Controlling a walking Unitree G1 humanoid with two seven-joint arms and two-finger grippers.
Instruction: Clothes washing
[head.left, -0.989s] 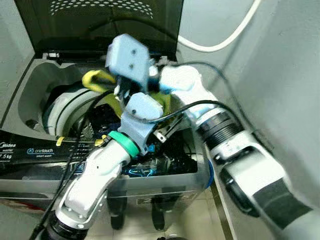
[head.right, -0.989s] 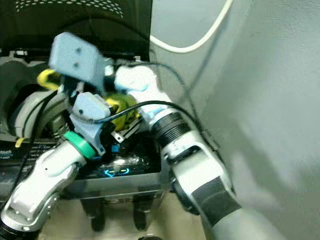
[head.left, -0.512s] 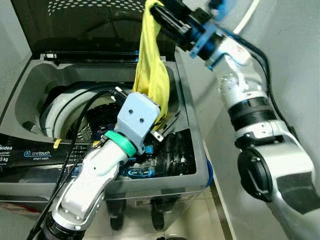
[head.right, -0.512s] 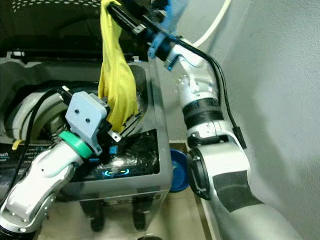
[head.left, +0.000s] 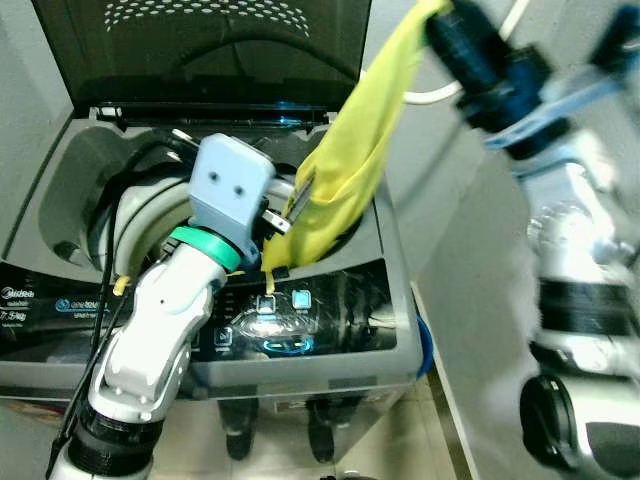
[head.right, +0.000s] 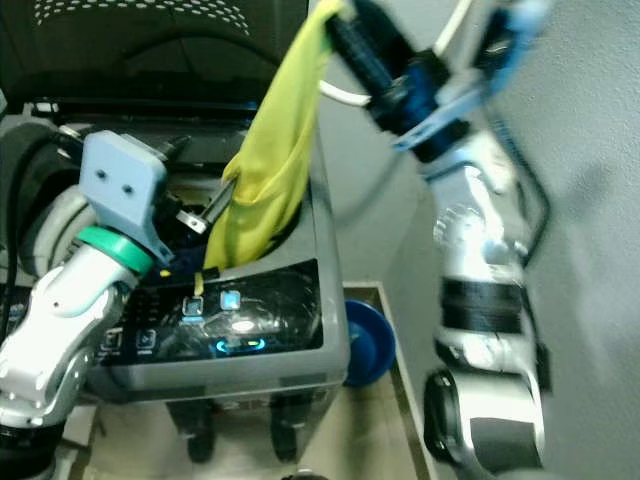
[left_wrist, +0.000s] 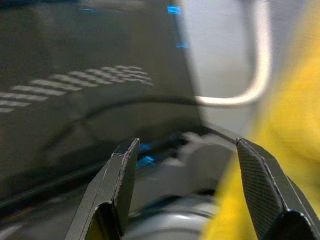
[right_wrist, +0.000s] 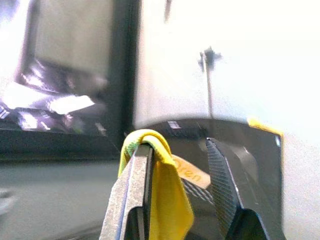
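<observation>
A yellow garment (head.left: 345, 160) hangs stretched from the top of the picture down to the right rim of the open top-loading washer (head.left: 385, 250). My right gripper (head.left: 440, 22) is raised high above the washer's right side and is open, with the garment's top end draped over one finger. In the right wrist view the yellow cloth (right_wrist: 165, 200) wraps over one finger (right_wrist: 140, 180). My left gripper (head.left: 295, 195) hovers over the drum (head.left: 130, 215), right beside the garment's lower part. It is open and holds nothing (left_wrist: 185, 145).
The dark lid (head.left: 200, 40) stands upright behind the drum. The lit control panel (head.left: 300, 320) runs along the washer's front. A grey wall with a white hose (head.left: 440, 95) closes in the right side. A blue basin (head.right: 368, 340) sits on the floor by the washer.
My right gripper has swung up and to the right, pulling the yellow garment out over the washer's right rim. My left arm has lifted towards the drum's middle.
</observation>
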